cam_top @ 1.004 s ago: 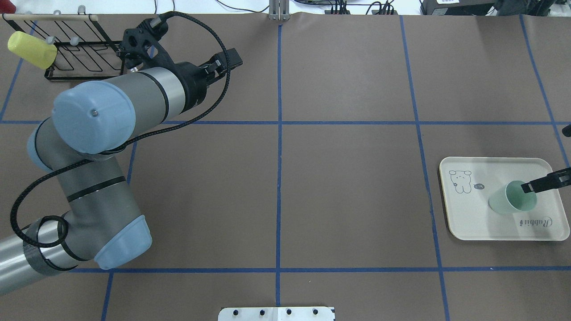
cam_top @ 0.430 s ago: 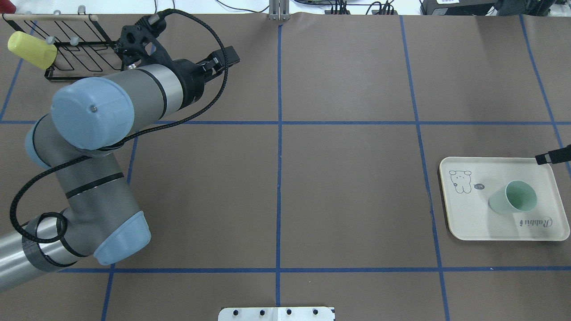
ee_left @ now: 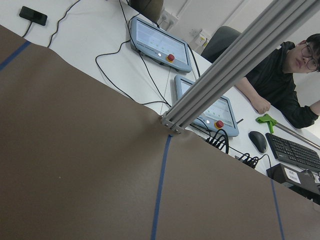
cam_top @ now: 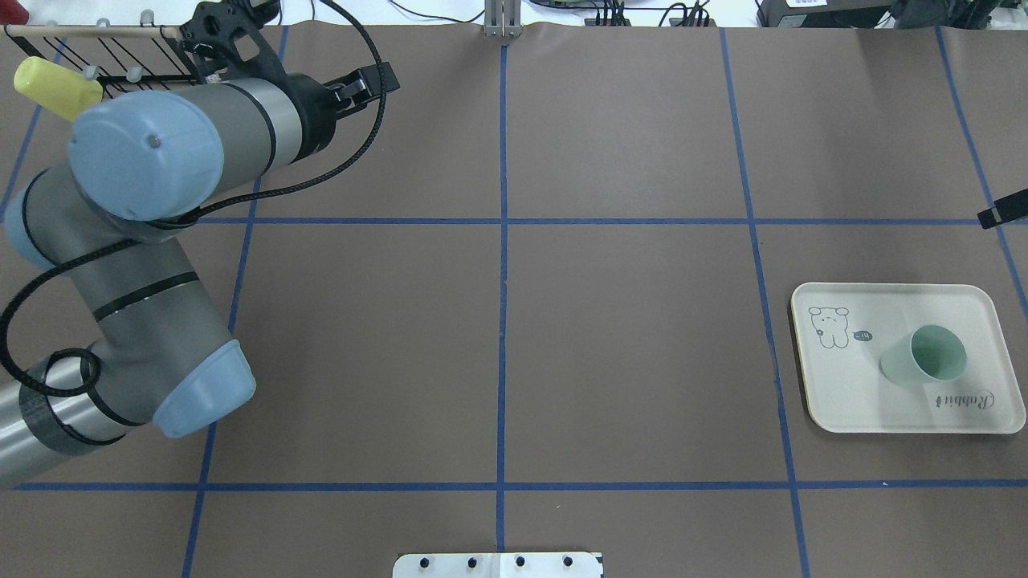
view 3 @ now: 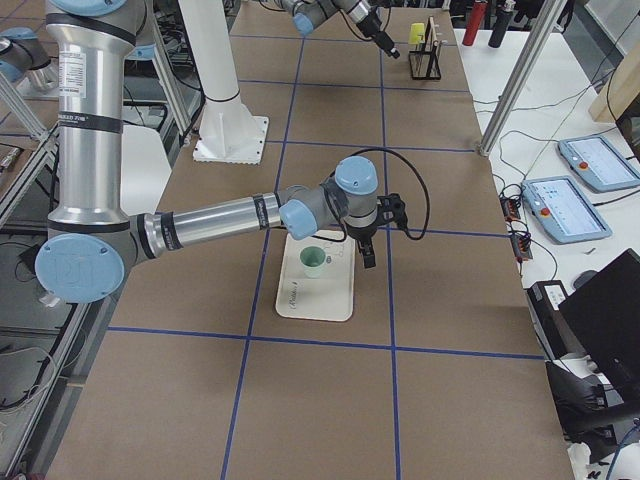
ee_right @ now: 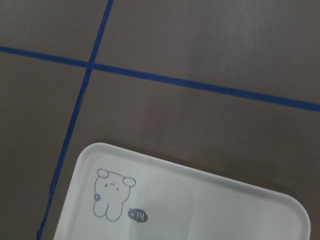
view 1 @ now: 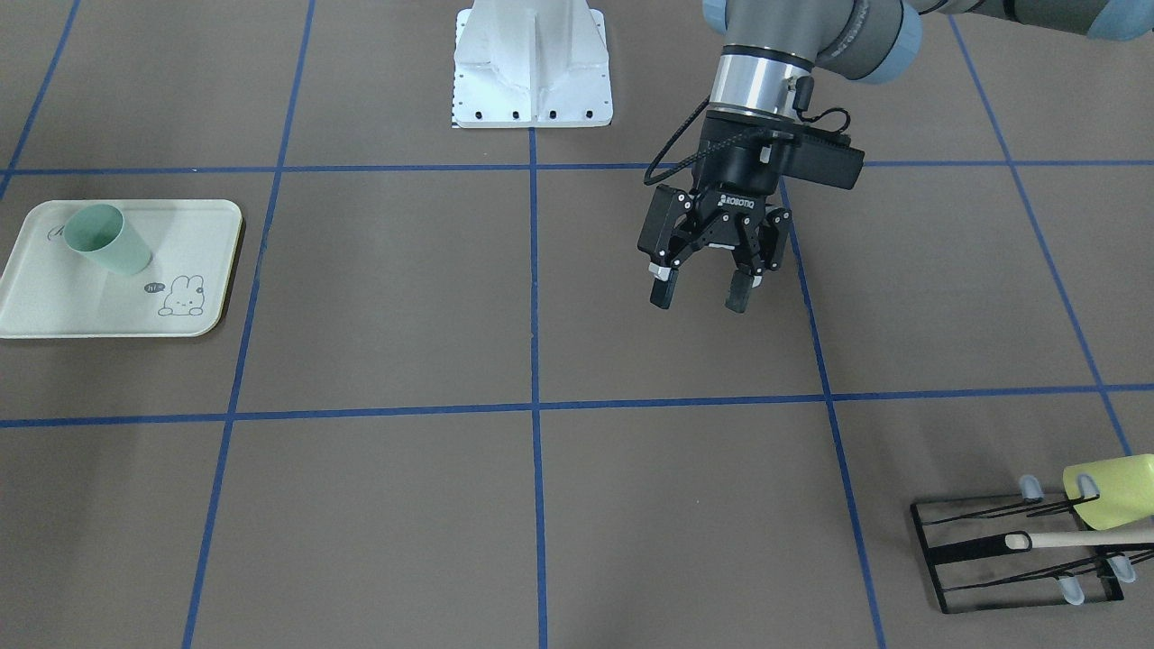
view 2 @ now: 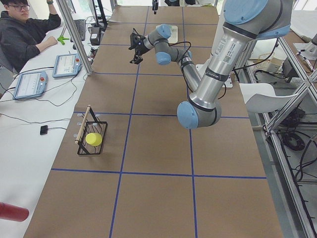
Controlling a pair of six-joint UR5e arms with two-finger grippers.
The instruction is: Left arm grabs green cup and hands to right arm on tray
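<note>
The green cup stands upright, mouth up, on the cream-white tray at the table's right side. It also shows in the front view on the tray. My right gripper is at the view's right edge, beyond the tray's far side and clear of the cup. Only one thin finger shows, with no second finger beside it, so the jaws stand apart. My left gripper is open and empty above the bare table on the left side, far from the tray. It also shows in the overhead view.
A black wire rack with a yellow-green cup stands at the far left corner, just behind my left wrist. The white robot base plate is at the near edge. An operator sits beyond the far side.
My right gripper had a finger in the green cup, then let go and drew back past the tray's far edge. The cup stays on the tray. My left arm swung toward the rack.
</note>
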